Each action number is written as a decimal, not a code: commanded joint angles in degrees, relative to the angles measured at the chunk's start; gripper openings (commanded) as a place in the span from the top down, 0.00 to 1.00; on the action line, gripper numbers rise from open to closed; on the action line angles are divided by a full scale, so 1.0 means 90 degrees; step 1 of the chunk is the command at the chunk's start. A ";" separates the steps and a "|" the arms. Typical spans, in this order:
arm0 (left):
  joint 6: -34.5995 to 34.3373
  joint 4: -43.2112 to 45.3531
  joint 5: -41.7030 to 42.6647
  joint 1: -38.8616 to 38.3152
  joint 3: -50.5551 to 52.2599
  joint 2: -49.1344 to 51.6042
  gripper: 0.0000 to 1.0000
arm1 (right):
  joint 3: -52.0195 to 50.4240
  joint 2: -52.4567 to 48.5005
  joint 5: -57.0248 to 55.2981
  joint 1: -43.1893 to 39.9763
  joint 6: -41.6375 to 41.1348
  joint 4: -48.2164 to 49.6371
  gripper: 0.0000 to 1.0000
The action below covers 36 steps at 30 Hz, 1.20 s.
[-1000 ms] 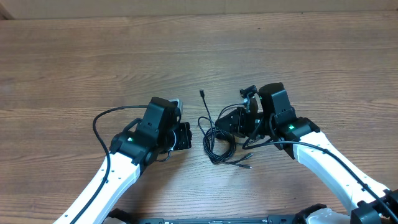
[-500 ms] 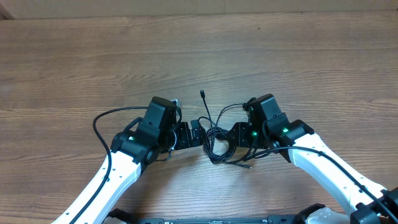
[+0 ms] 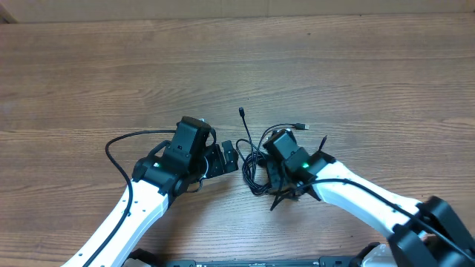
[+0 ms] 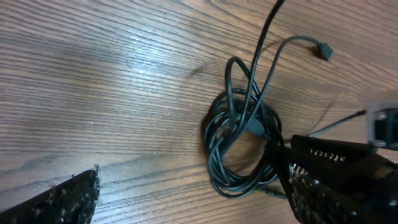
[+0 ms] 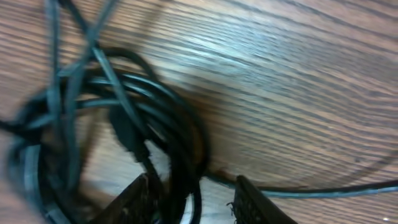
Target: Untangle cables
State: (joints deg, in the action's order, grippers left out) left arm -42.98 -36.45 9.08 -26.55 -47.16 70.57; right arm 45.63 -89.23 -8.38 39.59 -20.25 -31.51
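The cables [image 3: 251, 175] lie as one tangled black coil mid-table, with plug ends sticking out at the top [image 3: 242, 112] and upper right [image 3: 300, 125]. My left gripper [image 3: 228, 157] is open wide just left of the coil. In the left wrist view the cables [image 4: 241, 144] lie ahead of the left gripper [image 4: 186, 200], their lower loop close to my right-hand finger [image 4: 311, 196]. My right gripper [image 3: 269, 169] sits on the coil's right side. In the right wrist view its jaws [image 5: 193, 202] stand apart astride several strands of the cables [image 5: 177, 155], with a gap beside them.
Bare wooden tabletop [image 3: 237, 67] surrounds the coil. A thicker black wire [image 3: 119, 144] loops out from my left arm. My two grippers sit close together, and the right one [image 4: 348, 158] shows at the right of the left wrist view.
My left gripper opened beside the coil. My right gripper swung down and left from beside the coil onto it, its jaws parting; one plug end at the upper right was uncovered.
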 commanded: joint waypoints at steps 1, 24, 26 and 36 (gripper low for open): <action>-0.0085 -0.0002 -0.0250 -0.0012 -0.0104 0.0034 0.00 | 0.0022 -0.0170 -0.0765 0.0063 0.0221 0.0058 0.64; -0.0085 -0.0255 -0.0248 -0.0012 -0.0104 0.0034 0.00 | 0.1273 0.0891 0.1370 0.0058 -0.0053 -0.1258 0.96; -0.0087 -0.0257 -0.0248 -0.0012 -0.0104 0.0034 0.00 | 0.1273 0.1095 0.1552 0.0058 -0.0053 -0.1341 0.96; -0.0255 -0.0233 0.0104 -0.0012 -0.0104 0.0034 0.06 | 0.1273 0.1319 0.1766 0.0058 -0.0595 -0.1124 0.96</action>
State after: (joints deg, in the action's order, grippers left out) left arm -44.21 -38.61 8.21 -26.55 -47.16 70.57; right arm 55.86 -78.41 5.21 39.94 -22.61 -42.78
